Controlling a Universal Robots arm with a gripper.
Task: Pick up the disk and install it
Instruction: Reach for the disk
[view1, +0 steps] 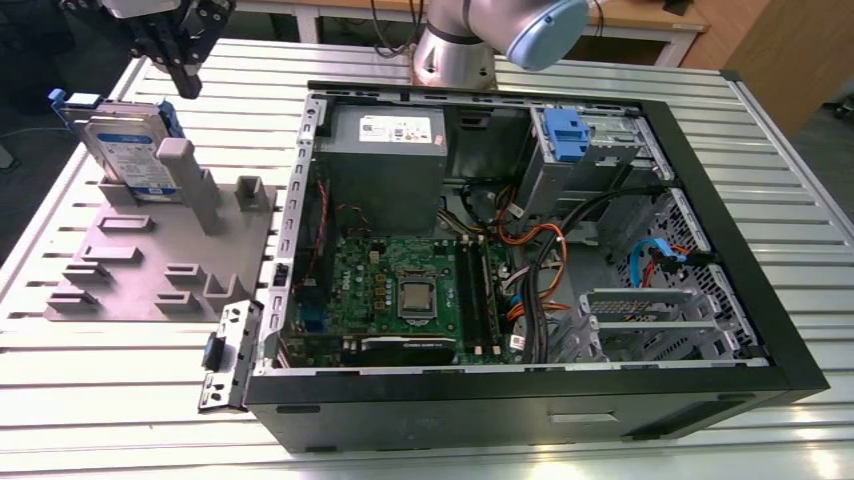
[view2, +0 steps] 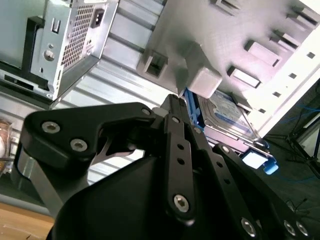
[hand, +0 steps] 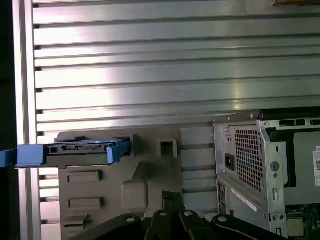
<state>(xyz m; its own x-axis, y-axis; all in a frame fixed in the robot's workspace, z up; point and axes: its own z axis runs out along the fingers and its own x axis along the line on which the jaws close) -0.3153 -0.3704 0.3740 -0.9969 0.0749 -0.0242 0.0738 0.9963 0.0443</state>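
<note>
Exterior view, gripper (view1: 190, 88) closed and empty near upright disk (view1: 127, 150), disk's lower edge hidden in grey stand (view1: 147, 260).

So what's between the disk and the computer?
In the exterior view, a tall grey post and a short post of the holder stand between the disk and the computer.

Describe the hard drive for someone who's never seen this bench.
On the exterior view's left, beside the open black computer case, lies a grey plastic fixture plate. The flat silver metal hard drive stands on edge there, alone in having blue rails.
</note>
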